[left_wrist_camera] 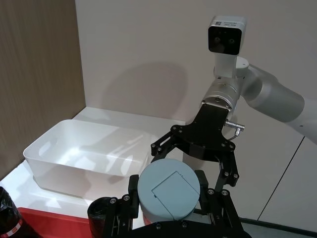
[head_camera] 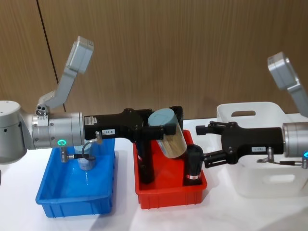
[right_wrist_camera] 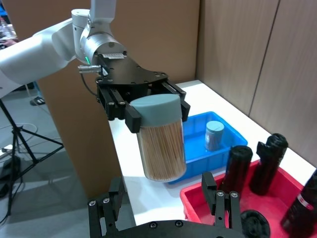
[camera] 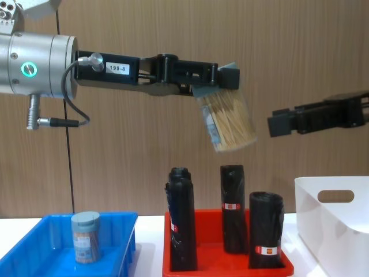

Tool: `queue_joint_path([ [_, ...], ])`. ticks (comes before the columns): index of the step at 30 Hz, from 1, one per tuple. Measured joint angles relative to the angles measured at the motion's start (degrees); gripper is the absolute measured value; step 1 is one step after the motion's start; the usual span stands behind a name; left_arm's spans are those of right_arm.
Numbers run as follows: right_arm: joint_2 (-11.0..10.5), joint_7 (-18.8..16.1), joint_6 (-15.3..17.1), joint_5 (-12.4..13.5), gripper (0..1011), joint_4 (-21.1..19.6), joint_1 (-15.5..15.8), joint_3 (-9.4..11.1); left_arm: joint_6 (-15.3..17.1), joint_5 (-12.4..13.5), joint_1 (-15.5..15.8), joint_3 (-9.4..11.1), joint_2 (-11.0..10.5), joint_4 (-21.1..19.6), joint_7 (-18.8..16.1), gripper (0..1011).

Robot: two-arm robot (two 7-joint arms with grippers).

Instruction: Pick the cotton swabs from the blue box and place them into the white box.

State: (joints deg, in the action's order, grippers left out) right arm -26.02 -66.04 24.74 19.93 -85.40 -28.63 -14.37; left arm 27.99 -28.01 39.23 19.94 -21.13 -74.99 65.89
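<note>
Where the shallow bright blue plastic tray [head_camera: 72, 199] sat at the left, one small clear plastic tub of cotton swabs with a grey-blue lid [head_camera: 88, 162] stood upright inside it. Above and to the right, the left gripper [head_camera: 163, 126] was clamped on a second swab tub [head_camera: 174, 143] at its lid end. The head view placed that tub over the rectangular red plastic tray [head_camera: 168, 196]. The chest view, looking from the side, showed it tilted and hanging well clear of the tall black rolls with red labels [camera: 233, 208] standing in that tray. The right wrist view showed the pale sticks packed behind the clear wall, and the left wrist view showed the round lid face-on. Further right, the right gripper [head_camera: 203, 144] hovered near the held tub with its fingers spread apart, holding nothing. The tall white plastic bin with an oval handle cut-out [head_camera: 255, 185] stood at the far right, beside the red tray.
</note>
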Motion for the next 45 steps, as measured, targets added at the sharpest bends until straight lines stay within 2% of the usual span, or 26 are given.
queue_joint_path([
  [21,2.74,-2.35,-0.16,-0.87,1002,5.16,-4.96,-3.16,0.00,0.00,0.00,0.00,0.00,0.00,0.00,673],
  [45,4.57,-3.28,-1.71,-1.17,1001,9.77,-8.29,-5.74,0.00,0.00,0.00,0.00,0.00,0.00,0.00,673],
])
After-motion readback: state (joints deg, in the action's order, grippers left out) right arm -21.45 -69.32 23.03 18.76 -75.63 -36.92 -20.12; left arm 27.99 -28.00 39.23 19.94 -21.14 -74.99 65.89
